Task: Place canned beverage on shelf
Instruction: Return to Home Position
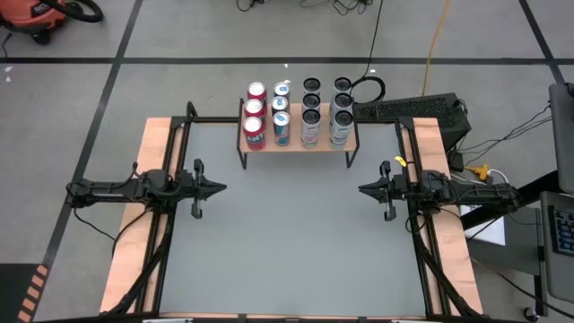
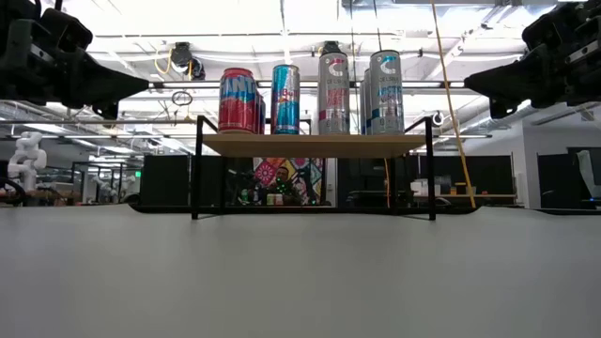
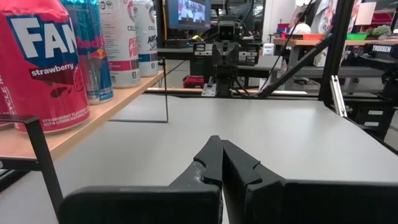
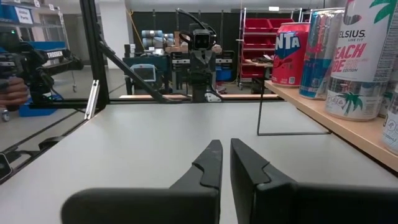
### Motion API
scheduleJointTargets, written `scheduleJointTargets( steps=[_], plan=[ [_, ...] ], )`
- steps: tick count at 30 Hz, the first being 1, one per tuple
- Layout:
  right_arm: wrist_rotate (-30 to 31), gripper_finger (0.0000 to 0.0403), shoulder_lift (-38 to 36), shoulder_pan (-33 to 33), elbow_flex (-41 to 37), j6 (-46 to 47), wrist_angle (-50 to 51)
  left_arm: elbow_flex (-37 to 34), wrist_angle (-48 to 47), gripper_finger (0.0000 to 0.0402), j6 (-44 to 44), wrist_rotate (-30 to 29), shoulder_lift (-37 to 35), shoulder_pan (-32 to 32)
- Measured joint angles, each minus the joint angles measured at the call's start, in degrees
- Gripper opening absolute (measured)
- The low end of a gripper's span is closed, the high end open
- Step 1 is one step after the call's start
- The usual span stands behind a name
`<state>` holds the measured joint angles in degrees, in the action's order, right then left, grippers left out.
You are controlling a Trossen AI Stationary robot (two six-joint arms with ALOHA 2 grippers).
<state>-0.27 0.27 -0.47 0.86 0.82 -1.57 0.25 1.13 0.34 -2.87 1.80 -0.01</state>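
**High view.** The left gripper [image 1: 218, 187] and right gripper [image 1: 365, 188] point at each other across the table [image 1: 287, 260], well apart. Both arms lie low and level along the table's side edges. The finger gaps are too small to read here. The shelf [image 1: 352, 144] stands at the far edge, off to one side of the line between the fingertips and about midway between them. It carries four rows, each three deep: red cans [image 1: 256, 112] on the left gripper's side, then blue cans [image 1: 281, 112], white-pink cans [image 1: 310, 112], and white-blue cans [image 1: 341, 112] on the right gripper's side.

**Low view.** Both arms are cut off at the upper corners, and only the finger ends reach inward. They hang clear of the table. Only the front can of each row shows whole. The rest are hidden behind it.

**Left wrist view.** The finger bases are cut off. The tips are pressed together with nothing between them. The front red can is near, with its top out of frame. The right arm faces back from far ahead.

**Right wrist view.** The fingers are drawn in to a thin slit and grip nothing. A white-pink can is near, with its top cut off. A white-blue can shows only as a sliver.
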Motion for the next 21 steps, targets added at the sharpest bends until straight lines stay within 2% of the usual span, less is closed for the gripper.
scheduleJointTargets(
  steps=[21],
  plan=[
    [0.04, 0.0000, 0.02, 0.00, 0.00, 0.04, -0.24, -0.02, 0.07, 0.0000, 1.97, -0.49, -1.75, 0.00]
  ],
)
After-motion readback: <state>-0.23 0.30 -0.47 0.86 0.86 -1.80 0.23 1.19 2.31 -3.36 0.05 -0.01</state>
